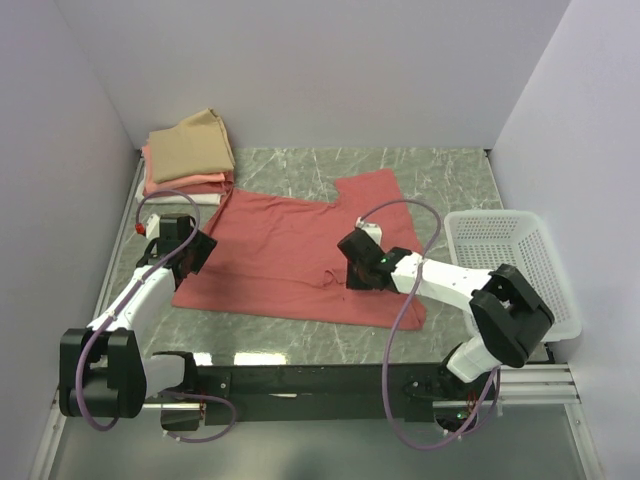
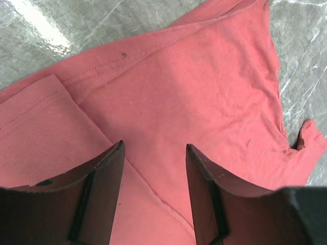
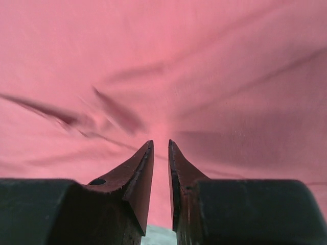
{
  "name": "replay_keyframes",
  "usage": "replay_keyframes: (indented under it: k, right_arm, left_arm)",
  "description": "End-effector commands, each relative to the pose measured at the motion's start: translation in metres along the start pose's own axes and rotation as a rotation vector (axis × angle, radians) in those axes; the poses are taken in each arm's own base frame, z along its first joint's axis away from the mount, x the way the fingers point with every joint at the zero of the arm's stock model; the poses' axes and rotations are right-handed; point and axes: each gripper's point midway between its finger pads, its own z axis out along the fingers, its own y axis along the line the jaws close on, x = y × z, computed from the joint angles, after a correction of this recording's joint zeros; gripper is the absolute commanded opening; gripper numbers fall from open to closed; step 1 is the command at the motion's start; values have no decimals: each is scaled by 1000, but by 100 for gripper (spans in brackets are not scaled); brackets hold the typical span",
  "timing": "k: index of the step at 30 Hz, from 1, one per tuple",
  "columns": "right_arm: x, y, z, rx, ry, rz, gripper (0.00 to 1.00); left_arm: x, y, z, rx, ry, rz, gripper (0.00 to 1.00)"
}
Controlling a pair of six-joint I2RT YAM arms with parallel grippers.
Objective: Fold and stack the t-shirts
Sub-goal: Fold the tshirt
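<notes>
Cloth puckers toward the right gripper (image 3: 161, 143), whose jaws stand almost together with only a thin slit between them. I judge that it holds nothing yet, its tips just above the salmon-red t-shirt (image 1: 290, 250), a little toward four o'clock of the shirt's middle. The left gripper (image 2: 155, 147) is parted and holds nothing. It is poised low over the shirt's nine o'clock edge, where the stitched bottom hem shows.

The shirt lies spread and mostly flat at the centre of the worktop (image 1: 440, 180), with one corner reaching toward one o'clock. At ten o'clock, in the far corner, sits the stack of folded t-shirts (image 1: 188, 165): tan on top, salmon-pink under it, a white edge lowest. The white basket (image 1: 510, 260) stands at three o'clock, near the shirt's right edge.

By my reading, the step in hand is straightening the near side of the only loose shirt in view, which is already folded over. The next move calls for the right gripper to close on the puckered cloth so that it can be drawn straight. The pair must then carry the cloth over evenly, or the next fold will skew. Stacking comes after.
</notes>
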Motion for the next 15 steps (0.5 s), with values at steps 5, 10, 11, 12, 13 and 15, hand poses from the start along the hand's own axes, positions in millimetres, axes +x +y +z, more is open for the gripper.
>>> replay_keyframes:
  k: [5, 10, 11, 12, 13, 15]
  right_arm:
    - [10, 4, 12, -6, -8, 8, 25]
    - [2, 8, 22, 25, -18, -12, 25]
    - [4, 6, 27, 41, -7, -23, 25]
    - [3, 7, 29, 42, -6, -25, 25]
    - [1, 10, 30, 42, -9, -25, 25]
    - [-1, 12, 33, 48, -9, -27, 25]
  left_arm:
    - [-10, -20, -10, 67, -24, 1, 56]
    - [-9, -18, -9, 59, -23, 5, 56]
    - [-9, -18, -9, 59, -23, 6, 56]
    - [-9, -18, -9, 58, -22, 8, 56]
    - [-10, -18, -9, 58, -22, 10, 56]
    - [-11, -20, -10, 60, -25, 11, 56]
